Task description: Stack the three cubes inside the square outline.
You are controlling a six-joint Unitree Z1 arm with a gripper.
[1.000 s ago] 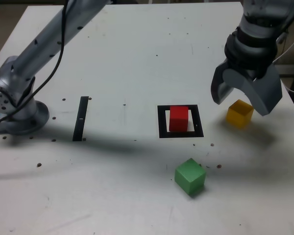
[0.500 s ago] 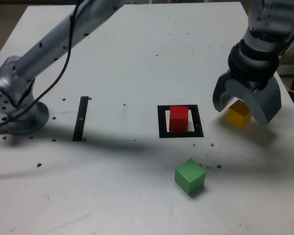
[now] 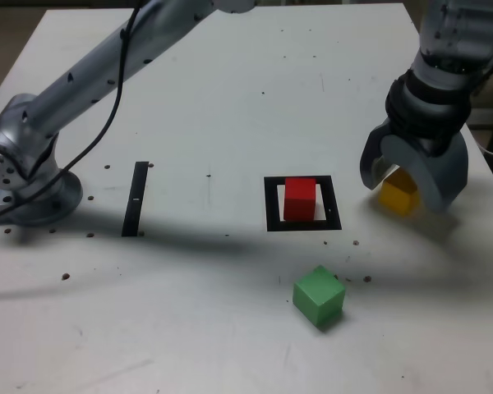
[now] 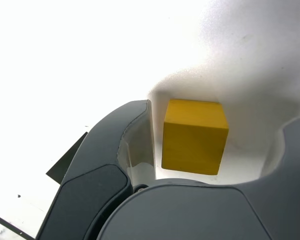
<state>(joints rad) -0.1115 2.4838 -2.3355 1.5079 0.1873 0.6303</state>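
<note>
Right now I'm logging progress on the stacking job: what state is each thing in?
Red cube: inside the square outline, nothing stacked on it.
Yellow cube: on the table, between the gripper's open jaws, not clamped.
Green cube: loose on the table, untouched.

A: From where is the table [image 3: 230, 98] seen in the exterior view?

B: It is seen from above and in front, at a slant, far enough off that the arm's base [image 3: 25, 176] at the exterior view's left, the black strip [image 3: 135, 199], the square outline [image 3: 271, 205] and all three cubes are taken in.

A: And the wrist view?

B: It is taken from just behind the gripper [image 4: 215, 150], very close, looking down between the jaws at the bright tabletop.

A: What is shared by both?

B: The yellow cube [image 4: 194, 136], found at the exterior view's right [image 3: 397, 197], and the gripper [image 3: 411, 176] around it.
</note>
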